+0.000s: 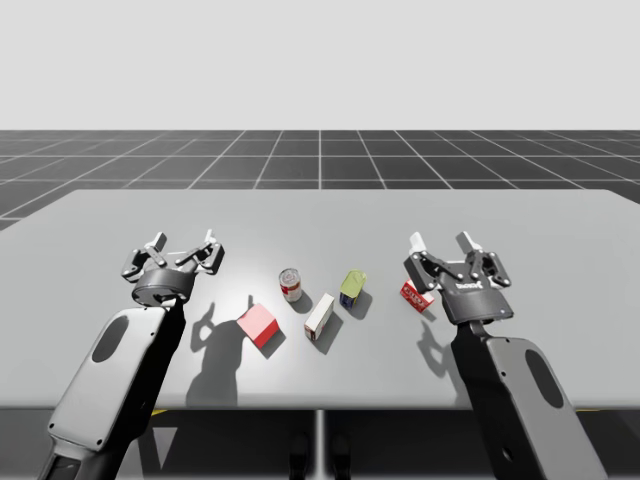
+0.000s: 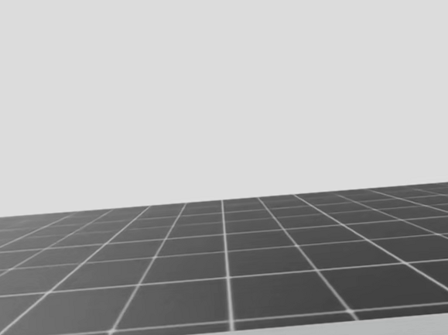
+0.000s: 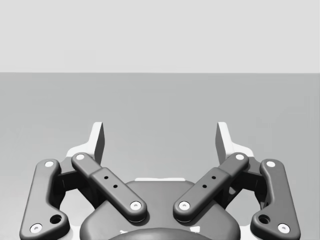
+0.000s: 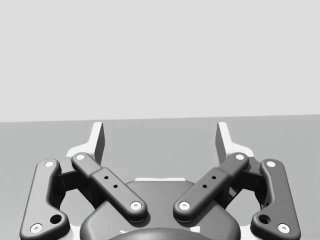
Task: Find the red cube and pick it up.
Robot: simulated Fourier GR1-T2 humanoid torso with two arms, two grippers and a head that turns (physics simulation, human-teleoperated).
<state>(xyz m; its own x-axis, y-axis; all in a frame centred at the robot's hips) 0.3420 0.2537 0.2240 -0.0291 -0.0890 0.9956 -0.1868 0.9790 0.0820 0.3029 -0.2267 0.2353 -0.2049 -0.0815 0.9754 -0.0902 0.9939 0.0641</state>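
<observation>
Target red cube (image 1: 258, 325) sits on the counter (image 1: 120, 220), near the front, close beside the left arm, white box (image 1: 319, 316) just beside it. Left pincer (image 1: 182, 248) apart, empty; right pincer (image 1: 442, 246) apart, empty.

Risks:
- right side could grab the small red-and-white box (image 1: 413, 296) by mistake
- a sloppy left reach could shove the cube into the white box or the can (image 1: 290, 285)

Hard to see: the small box is partly covered by the right pincer. Head looks out at the floor grid (image 2: 227, 260), no help aiming. Wrist views skim along the counter.
</observation>
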